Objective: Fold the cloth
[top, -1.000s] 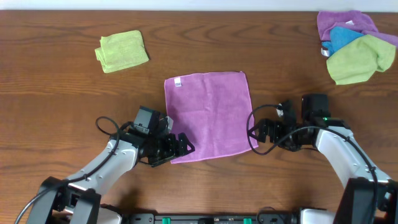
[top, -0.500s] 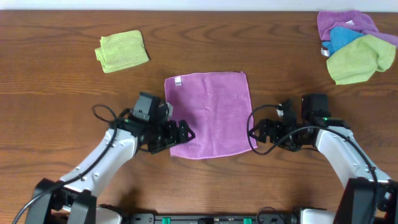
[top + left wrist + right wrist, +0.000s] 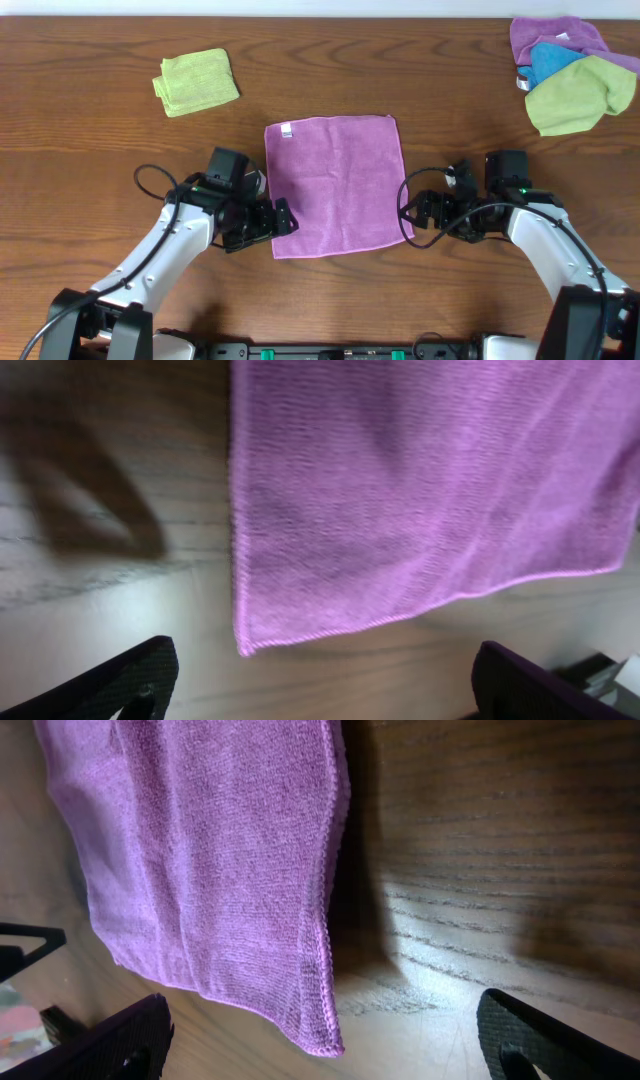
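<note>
Magenta cloth [image 3: 333, 186] flat on the bench [image 3: 100, 150], my fingers at its near corners.
My left fingers [image 3: 282, 220] stand wide apart at the near-left corner and my right fingers [image 3: 412, 212] wide apart at the near-right corner. Neither pair grips the cloth. Its white tag [image 3: 286, 129] lies at the far-left corner.

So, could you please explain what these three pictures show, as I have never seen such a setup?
These are two robot arms at a wooden table, each ending in a two-finger gripper. The wide picture comes from a camera above; the other two come from cameras on the wrists, so the dark shapes at their bottom corners are each gripper's own fingers. A magenta cloth lies flat in the middle, with the left gripper and right gripper by its near corners, both open and holding nothing. A folded lime-green cloth lies back left, and a pile of cloths back right.
</note>
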Motion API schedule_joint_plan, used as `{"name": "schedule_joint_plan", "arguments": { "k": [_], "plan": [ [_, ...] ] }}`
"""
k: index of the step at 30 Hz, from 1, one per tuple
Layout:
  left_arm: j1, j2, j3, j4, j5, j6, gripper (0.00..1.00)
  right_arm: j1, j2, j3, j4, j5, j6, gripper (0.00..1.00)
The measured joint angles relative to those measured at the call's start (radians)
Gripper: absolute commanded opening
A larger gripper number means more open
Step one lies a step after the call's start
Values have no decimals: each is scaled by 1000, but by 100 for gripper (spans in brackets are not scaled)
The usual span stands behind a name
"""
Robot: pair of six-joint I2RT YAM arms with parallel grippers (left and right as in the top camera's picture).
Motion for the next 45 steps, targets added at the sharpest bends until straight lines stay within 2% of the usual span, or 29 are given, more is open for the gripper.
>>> {"name": "schedule_joint_plan", "arguments": {
  "k": [13,24,33,45],
  "plan": [
    [7,0,-97,107,31,6,95,0,2,0,53,-2,0,92],
    [8,-3,-158,225,89,-46,95,-1,154,2,130,-110,-20,89],
    [8,-10,-193,297,138,-117,95,-1,189,8,96,-200,-35,90],
    [-53,-9,-210,397,138,-237,95,-1,204,5,87,-235,-54,80]
  ]
}}
